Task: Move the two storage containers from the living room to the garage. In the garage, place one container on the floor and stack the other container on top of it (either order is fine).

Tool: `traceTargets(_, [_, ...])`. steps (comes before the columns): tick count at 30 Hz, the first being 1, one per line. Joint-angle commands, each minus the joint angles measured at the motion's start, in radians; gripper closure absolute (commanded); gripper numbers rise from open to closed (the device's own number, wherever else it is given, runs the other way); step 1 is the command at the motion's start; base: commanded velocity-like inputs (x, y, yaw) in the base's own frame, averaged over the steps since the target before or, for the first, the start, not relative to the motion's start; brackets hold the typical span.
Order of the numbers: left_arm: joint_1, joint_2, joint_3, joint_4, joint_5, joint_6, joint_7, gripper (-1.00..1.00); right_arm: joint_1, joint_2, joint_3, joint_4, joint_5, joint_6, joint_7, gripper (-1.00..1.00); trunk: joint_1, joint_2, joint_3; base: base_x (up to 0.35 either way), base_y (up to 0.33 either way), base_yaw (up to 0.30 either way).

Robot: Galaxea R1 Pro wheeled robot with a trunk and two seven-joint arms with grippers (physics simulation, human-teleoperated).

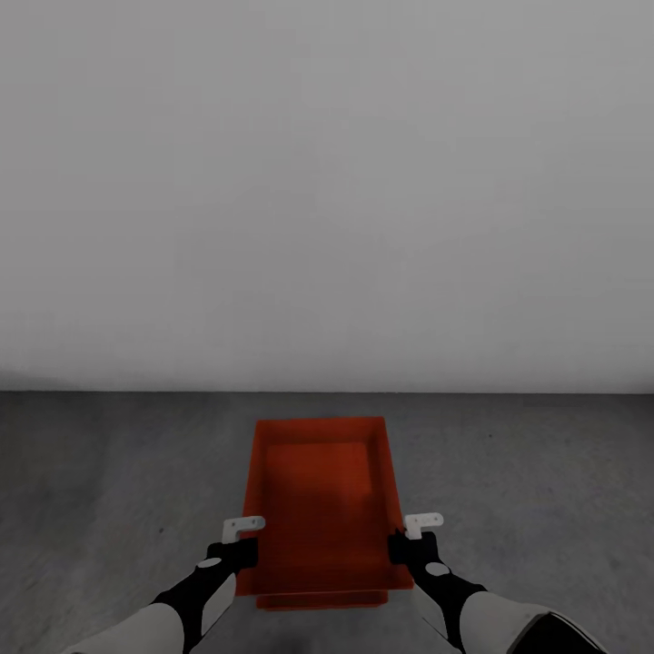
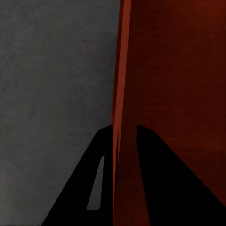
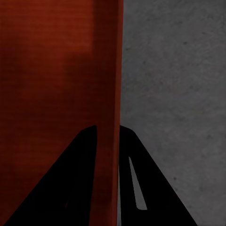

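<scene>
Fingers (image 2: 101, 179) of the left gripper (image 2: 123, 141) straddle the thin orange-red wall, one dark pad on the outer side, one inside, pinched tight on it. Same story on the other flank: the right gripper's (image 3: 107, 136) fingers (image 3: 136, 183) are clamped over the opposite side wall, inner pad against the ribbed interior, outer pad over grey concrete.

From the head camera, the left gripper (image 1: 238, 545) and right gripper (image 1: 411, 542) sit at matching spots on the long walls, near the robot's end of the storage container (image 1: 322, 495). Both black wrists angle inward from the white forearms at the lower edge of the picture.

The tub is held level, open side up, long axis pointing away from the robot. Beneath its near edge a second orange-red rim (image 1: 322, 600) peeks out, just below and lined up with it; whether the two are touching cannot be told.

Under it all lies the dark, speckled floor (image 1: 109, 490), and beyond it rises a plain pale wall (image 1: 327, 182), meeting the concrete in a straight line.
</scene>
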Motion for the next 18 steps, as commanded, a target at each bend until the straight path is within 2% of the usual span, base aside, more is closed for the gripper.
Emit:
traceTargets(1, [0.000, 0.005, 0.014, 0.002, 0.006, -0.003, 0.012, 1.00, -0.001, -0.002, -0.045, 0.001, -0.020, -0.007, -0.004, 1.00, 0.004, -0.008, -0.004, 0.000, 0.000, 0.000])
traceTargets(13, [0.000, 0.005, 0.014, 0.002, 0.006, -0.004, 0.012, 1.00, -0.001, -0.002, -0.045, 0.001, -0.020, -0.007, -0.004, 1.00, 0.050, -0.092, -0.042, 0.000, 0.000, 0.000])
traceTargets(18, [0.000, 0.005, 0.014, 0.002, 0.006, -0.003, 0.012, 1.00, -0.001, -0.002, -0.046, 0.001, -0.020, -0.007, -0.004, 1.00, 0.050, -0.092, -0.042, 0.000, 0.000, 0.000])
